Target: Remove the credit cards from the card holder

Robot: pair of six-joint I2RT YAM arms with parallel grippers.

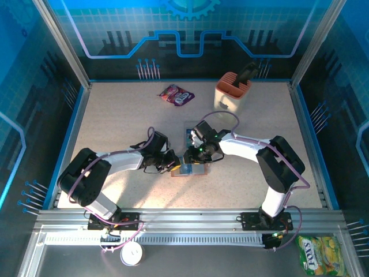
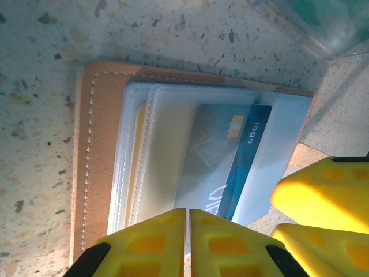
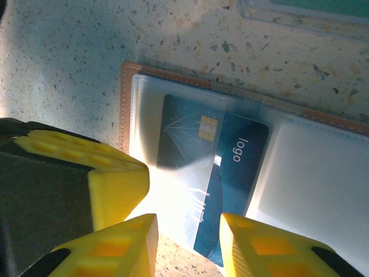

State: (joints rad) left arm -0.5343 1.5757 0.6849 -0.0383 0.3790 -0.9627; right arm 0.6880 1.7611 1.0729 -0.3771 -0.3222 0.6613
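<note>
The card holder (image 1: 188, 171) lies open on the table, tan leather (image 2: 98, 150) outside and grey-blue pockets inside. A blue credit card (image 3: 242, 167) marked "logo" sticks partway out of a pocket toward the middle fold, also seen as the blue credit card (image 2: 245, 156) in the left wrist view. My left gripper (image 2: 188, 222) is shut, pinching the near edge of the pale pockets. My right gripper (image 3: 189, 226) is open, its fingers on either side of the card's protruding end without touching it. From above, the left gripper (image 1: 174, 164) and right gripper (image 1: 195, 160) meet over the card holder.
A teal card with a clear border (image 3: 305, 11) lies flat on the table just beyond the card holder. A purple snack packet (image 1: 176, 95) and a peach tool caddy (image 1: 232, 90) stand at the back. A yellow packet (image 1: 320, 254) lies off the table at the near right.
</note>
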